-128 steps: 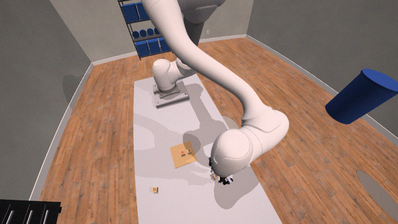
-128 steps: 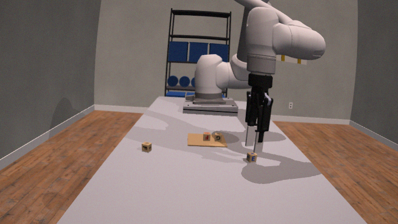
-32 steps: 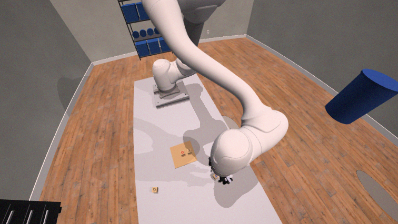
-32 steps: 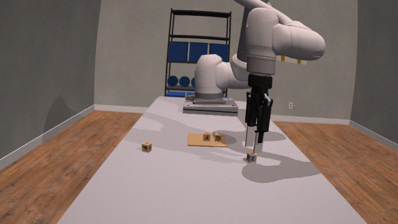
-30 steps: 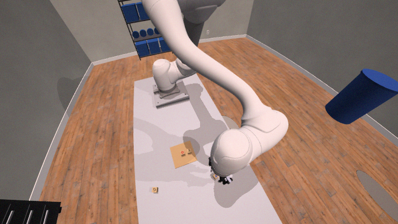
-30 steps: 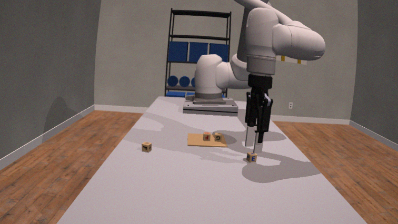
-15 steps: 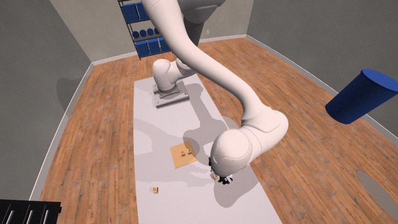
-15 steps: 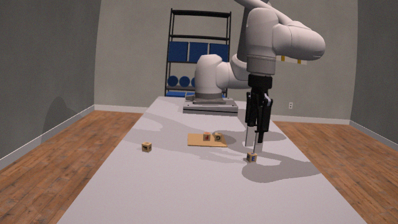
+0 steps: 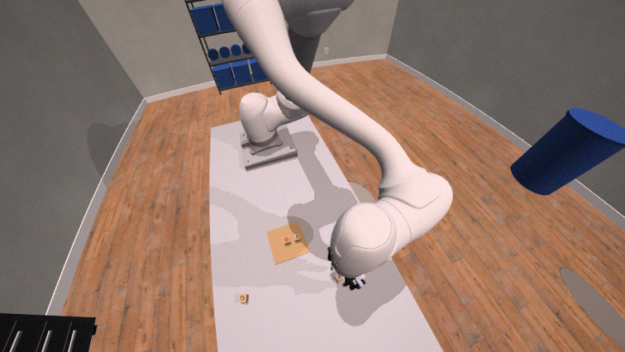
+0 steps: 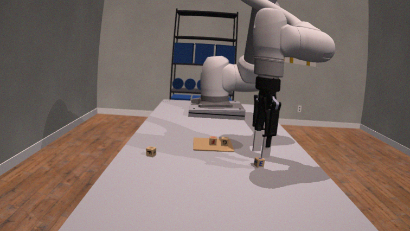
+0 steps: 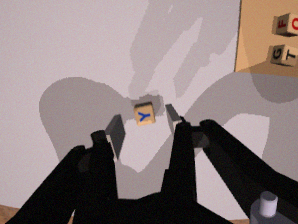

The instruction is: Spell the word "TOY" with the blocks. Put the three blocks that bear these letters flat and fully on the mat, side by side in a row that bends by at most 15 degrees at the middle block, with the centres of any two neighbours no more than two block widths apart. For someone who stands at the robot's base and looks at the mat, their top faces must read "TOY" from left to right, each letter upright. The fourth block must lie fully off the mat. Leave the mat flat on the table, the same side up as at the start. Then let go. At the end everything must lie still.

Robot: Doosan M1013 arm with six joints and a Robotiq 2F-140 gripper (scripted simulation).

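Y block (image 9: 339, 278) (image 10: 259, 162) (image 11: 145, 115): one, on table (image 9: 262, 323) (image 10: 200, 194) (image 11: 50, 50), below claw (image 9: 343, 272) (image 10: 261, 145) (image 11: 144, 119). Claw: part-open, empty; wrist view frames block between fingertips.

You have a flat, square, orange-tan mat (image 9: 279, 254) (image 10: 200, 146) (image 11: 257, 35) roughly midway between the tabletop's long edges. On it, your T block (image 9: 297, 237) (image 10: 224, 141) (image 11: 284, 55) sits flat, dark T up, nearer the long edge at the robot's left; just beside it is your O block (image 9: 287, 240) (image 10: 212, 140) (image 11: 287, 24), also flat, red O up. Your wooden Y block (image 9: 337, 278) (image 10: 259, 162) (image 11: 144, 114) rests off the mat, toward that same left edge, blue Y up. Your G block (image 9: 242, 297) (image 10: 151, 151) lies off the mat near the right long edge, dark G up.
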